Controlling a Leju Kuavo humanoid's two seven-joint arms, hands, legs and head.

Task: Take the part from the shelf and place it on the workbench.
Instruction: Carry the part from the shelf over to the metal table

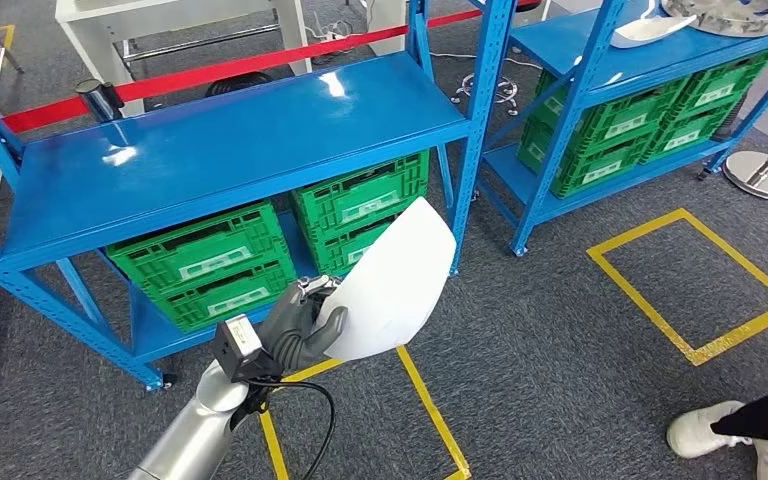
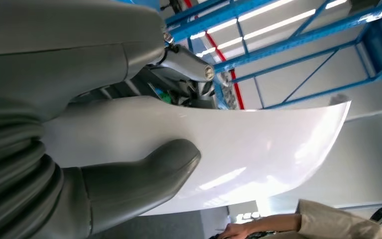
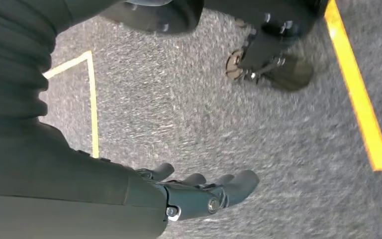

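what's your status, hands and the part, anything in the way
Left hand grips curved glossy white panel part. Right hand hangs open over grey carpet. Blue metal shelf close ahead.

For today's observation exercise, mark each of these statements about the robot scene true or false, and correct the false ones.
1. The left hand holds a white part. True.
2. The right hand holds a green crate. False: it hangs over the grey floor, holding nothing.
3. Green crates sit on the lower shelf level. True.
4. The yellow floor lines form a circle. False: they form rectangles.
5. The blue shelf top is piled with boxes. False: it carries no boxes.
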